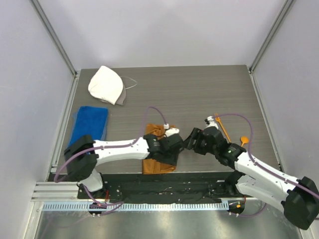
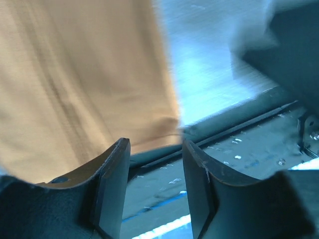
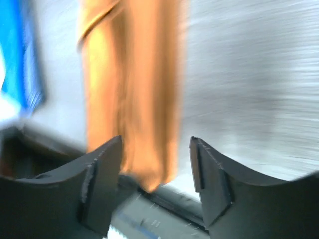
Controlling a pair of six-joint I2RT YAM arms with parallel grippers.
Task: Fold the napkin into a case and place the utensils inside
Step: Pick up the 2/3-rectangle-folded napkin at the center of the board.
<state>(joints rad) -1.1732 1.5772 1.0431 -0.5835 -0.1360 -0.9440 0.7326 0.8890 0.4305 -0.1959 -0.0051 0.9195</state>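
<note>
I'm holding both open, gripping nothing: left hand (image 2: pixel 155 149), right hand (image 3: pixel 155 149). Napkin (image 1: pixel 151 167) is lying as a folded strip at the near tabletop (image 1: pixel 199 94) edge, fork (image 1: pixel 223 128) and spoon (image 1: pixel 243 140) sitting well right. Risks I'm judging: loose fold springing open or sliding off the edge, and my hands clipping each other, since they're working so close.

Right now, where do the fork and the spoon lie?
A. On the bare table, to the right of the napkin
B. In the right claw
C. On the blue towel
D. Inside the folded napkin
A: in the top view the fork and the spoon lie on the table, apart from the napkin, on its right side.
</note>
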